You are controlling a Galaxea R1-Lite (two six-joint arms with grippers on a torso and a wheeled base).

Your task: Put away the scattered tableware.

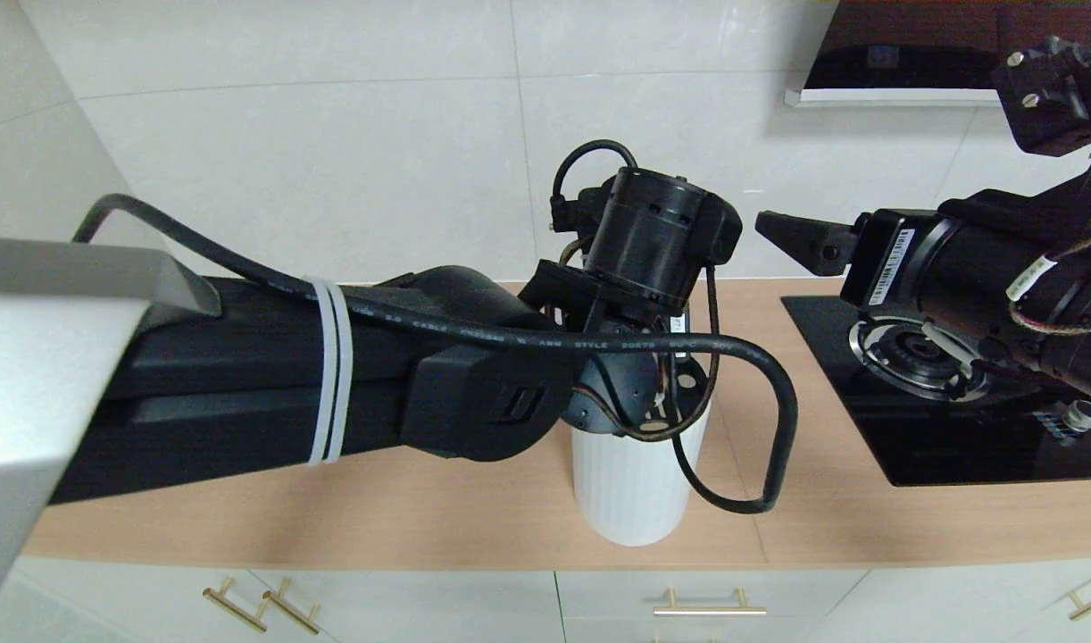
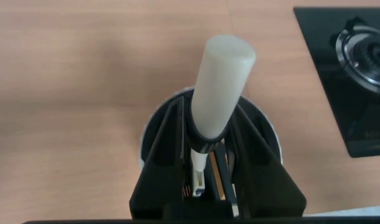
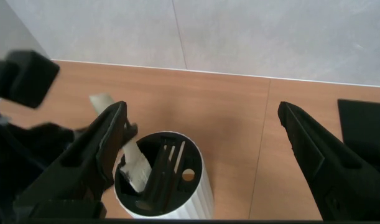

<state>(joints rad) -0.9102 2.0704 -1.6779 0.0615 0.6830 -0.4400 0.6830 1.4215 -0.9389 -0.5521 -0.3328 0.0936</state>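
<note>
1. In the head view, the left arm covers the top of the white ribbed holder (image 1: 630,491), which stands on the tabletop (image 1: 420,509) near the stove (image 1: 956,446).
2. The left wrist view looks down on the left gripper (image 2: 208,124), clenched around a cream-handled utensil (image 2: 224,68) whose lower end sits inside the holder.
3. The right wrist view shows the right gripper (image 3: 202,112) spread wide above the holder, grasping nothing. From here the utensil's handle is seen to lean.

One white holder (image 1: 630,500), one cream-handled utensil (image 2: 221,81), one black hob (image 1: 956,446).
</note>
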